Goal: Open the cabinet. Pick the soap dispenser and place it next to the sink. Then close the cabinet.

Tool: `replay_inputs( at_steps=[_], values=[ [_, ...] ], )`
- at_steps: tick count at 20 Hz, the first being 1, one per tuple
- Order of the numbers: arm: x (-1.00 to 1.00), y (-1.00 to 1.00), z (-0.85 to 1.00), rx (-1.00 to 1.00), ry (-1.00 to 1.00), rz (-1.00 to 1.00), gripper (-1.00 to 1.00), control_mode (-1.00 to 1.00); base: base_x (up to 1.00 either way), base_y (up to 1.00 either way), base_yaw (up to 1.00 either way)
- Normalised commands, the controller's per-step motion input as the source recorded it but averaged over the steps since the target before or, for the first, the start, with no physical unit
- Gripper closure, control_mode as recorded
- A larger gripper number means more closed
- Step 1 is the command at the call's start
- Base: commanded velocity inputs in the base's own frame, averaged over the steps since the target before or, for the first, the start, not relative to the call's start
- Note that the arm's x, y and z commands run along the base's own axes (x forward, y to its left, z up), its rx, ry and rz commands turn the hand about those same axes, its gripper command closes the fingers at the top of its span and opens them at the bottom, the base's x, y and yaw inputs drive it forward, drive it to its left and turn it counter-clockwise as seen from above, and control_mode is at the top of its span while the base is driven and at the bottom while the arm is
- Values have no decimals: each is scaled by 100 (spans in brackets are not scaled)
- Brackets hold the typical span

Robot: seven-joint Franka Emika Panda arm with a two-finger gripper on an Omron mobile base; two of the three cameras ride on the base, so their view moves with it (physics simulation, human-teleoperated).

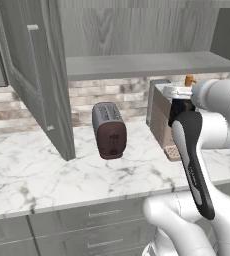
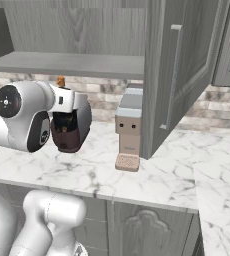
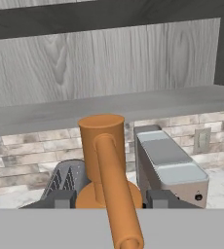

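the cabinet (image 1: 137, 35) stands open, both doors swung out. the claw (image 3: 106, 202) is clamped on the orange soap dispenser (image 3: 104, 160), held in the air below the cabinet shelf, above the counter (image 1: 62, 175) between toaster (image 1: 109, 131) and coffee machine (image 2: 130, 132).

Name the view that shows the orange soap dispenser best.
The hand view: the soap dispenser sits large and central between the gripper fingers, pump head and spout plain. The left base view and right base view each catch just its orange tip above the wrist.

Dark toaster (image 1: 109, 131) and boxy coffee machine (image 2: 129, 133) on marble counter (image 1: 47, 170).
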Motion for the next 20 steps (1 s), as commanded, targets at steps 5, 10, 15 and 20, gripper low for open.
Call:
replay_inputs(
  at_steps=[5,10,15,20],
  values=[
    [0,0,0,0,0,0,100,-100,0,0,0],
    [0,0,0,0,0,0,100,-100,0,0,0],
    [0,0,0,0,0,0,100,-100,0,0,0],
    [0,0,0,0,0,0,100,100,0,0,0]
  ],
)
